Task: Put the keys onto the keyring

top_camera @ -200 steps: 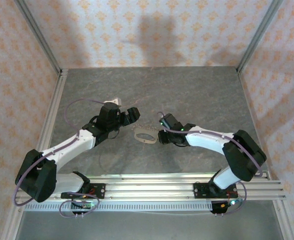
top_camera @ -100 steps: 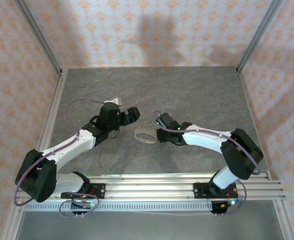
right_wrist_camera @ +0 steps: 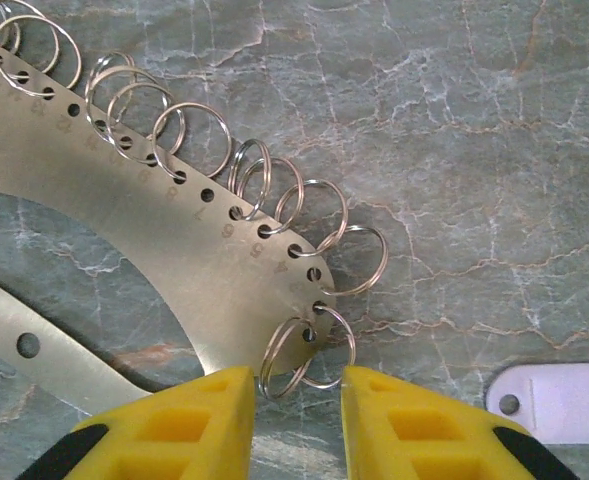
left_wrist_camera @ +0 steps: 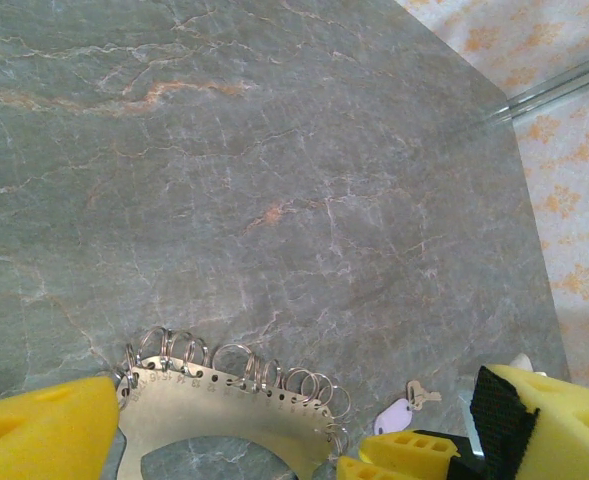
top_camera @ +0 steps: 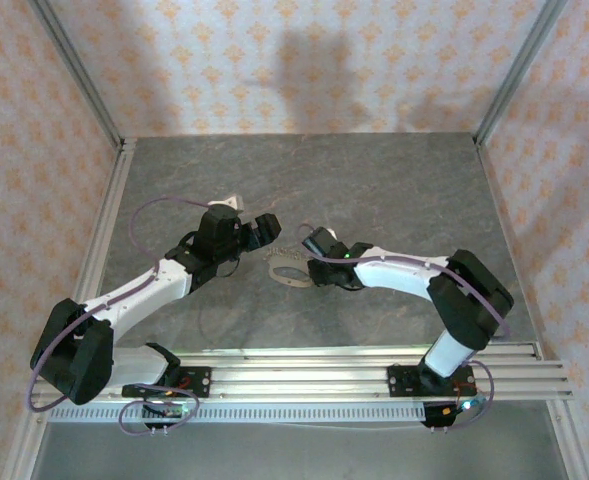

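Now your right claw (right_wrist_camera: 296, 388), fingers (right_wrist_camera: 189, 425) parted, straddles the end of the keyring (right_wrist_camera: 174, 250), key (right_wrist_camera: 559, 400) just beside; left claw (left_wrist_camera: 284, 440) gapes too.

Grey marbled table (top_camera: 394, 190) enclosed by orange-patterned walls (top_camera: 274, 60).

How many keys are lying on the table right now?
1. The key lies flat on the table, beside the right gripper and near the keyring's end. More could be hidden from these views.

Bare table (top_camera: 394, 190) beyond the keyring (top_camera: 287, 268), left arm (top_camera: 144, 290) and right arm (top_camera: 404, 272) close beside it
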Robot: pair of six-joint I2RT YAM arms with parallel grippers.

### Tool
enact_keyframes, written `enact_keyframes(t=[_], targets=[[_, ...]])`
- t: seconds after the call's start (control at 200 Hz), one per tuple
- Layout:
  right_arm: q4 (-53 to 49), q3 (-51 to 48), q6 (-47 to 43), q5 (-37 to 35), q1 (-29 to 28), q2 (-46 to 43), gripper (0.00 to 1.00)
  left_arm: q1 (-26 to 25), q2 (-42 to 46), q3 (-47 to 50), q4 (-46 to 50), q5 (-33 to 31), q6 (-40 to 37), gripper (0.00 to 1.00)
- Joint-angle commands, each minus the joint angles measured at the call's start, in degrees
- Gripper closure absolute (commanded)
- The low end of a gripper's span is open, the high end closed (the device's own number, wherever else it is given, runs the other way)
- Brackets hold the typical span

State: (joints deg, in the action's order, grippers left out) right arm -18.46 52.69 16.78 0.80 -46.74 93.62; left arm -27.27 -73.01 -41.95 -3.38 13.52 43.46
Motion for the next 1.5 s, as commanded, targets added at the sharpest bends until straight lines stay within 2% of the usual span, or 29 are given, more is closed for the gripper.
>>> enact_keyframes(t=[0.0,0.741,1.491], targets=[[-1.86,1.39,0.36,-2.38,-0.28,0.99,0.72,0.09,-0.27,-0.6,-1.53,-0.14,-0.4,0.07],[-2.47,3.21,-0.15,-3.51,-1.51,2.92,0.76,0.06,-0.04,-0.5,-1.42,-0.2,-0.4,0.07],[-2.82,3.39,-0.3,-4.84,-1.43,4.24,0.86,0.03,-0.33,-0.36,-1.76,-0.16,-0.31,0.07]])
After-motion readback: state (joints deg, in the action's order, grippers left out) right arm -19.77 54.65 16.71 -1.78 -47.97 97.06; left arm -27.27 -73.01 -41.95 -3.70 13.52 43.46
